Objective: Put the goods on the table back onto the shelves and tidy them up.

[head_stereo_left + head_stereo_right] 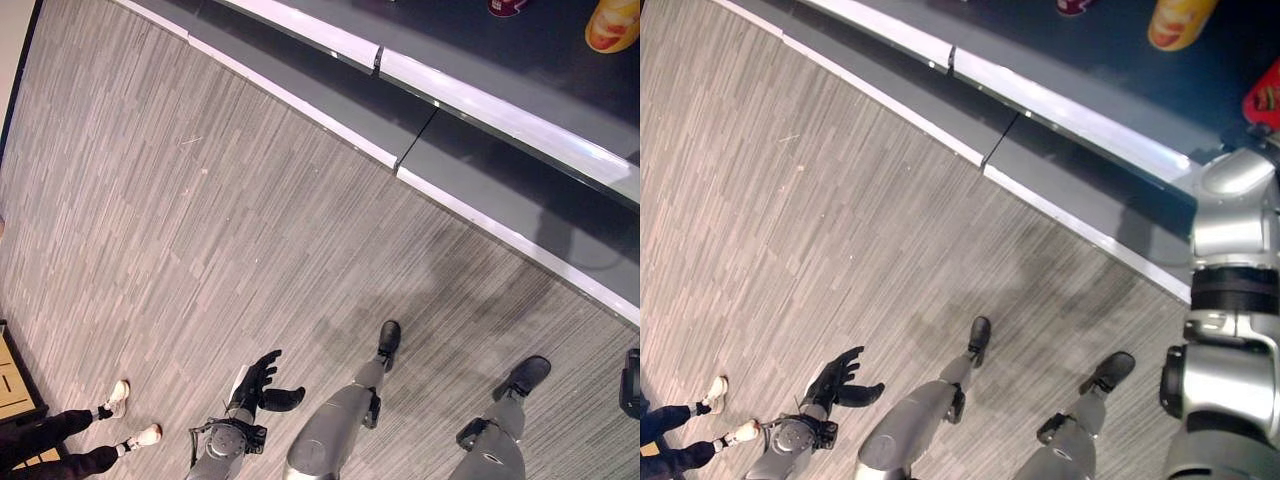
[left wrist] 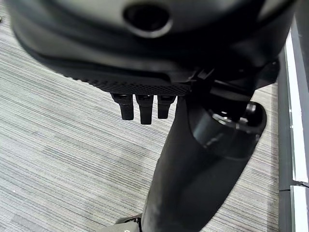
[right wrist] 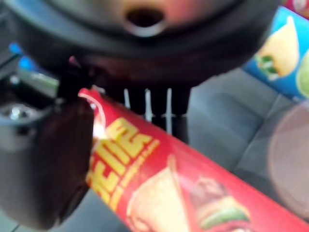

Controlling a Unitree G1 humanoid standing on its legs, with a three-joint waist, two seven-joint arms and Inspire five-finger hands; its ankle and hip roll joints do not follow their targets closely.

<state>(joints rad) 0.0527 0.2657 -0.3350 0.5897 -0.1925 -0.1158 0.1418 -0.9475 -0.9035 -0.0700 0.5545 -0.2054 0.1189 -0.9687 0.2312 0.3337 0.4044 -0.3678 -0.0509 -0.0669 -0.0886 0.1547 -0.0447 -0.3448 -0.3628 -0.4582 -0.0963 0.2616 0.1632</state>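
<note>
My right hand (image 3: 145,67) is shut on a red snack tube (image 3: 159,188), which lies pinched between the thumb (image 3: 43,164) and the fingers (image 3: 149,104) over a dark grey shelf board (image 3: 217,125). A red patch (image 1: 1265,95) of it peeks out past my right arm at the shelf. Low by the floor my left hand (image 1: 258,383) hangs open and holds nothing, its fingers (image 2: 140,108) relaxed over the grey floor. A yellow-orange can (image 1: 612,25) and a red item (image 1: 508,6) stand on the shelf.
The grey shelf unit (image 1: 470,150) with white edge strips runs across the upper right. A blue snack package (image 3: 285,48) sits on the shelf beside the tube. A person's legs in white shoes (image 1: 135,420) stand at lower left, near a wooden piece of furniture (image 1: 12,385).
</note>
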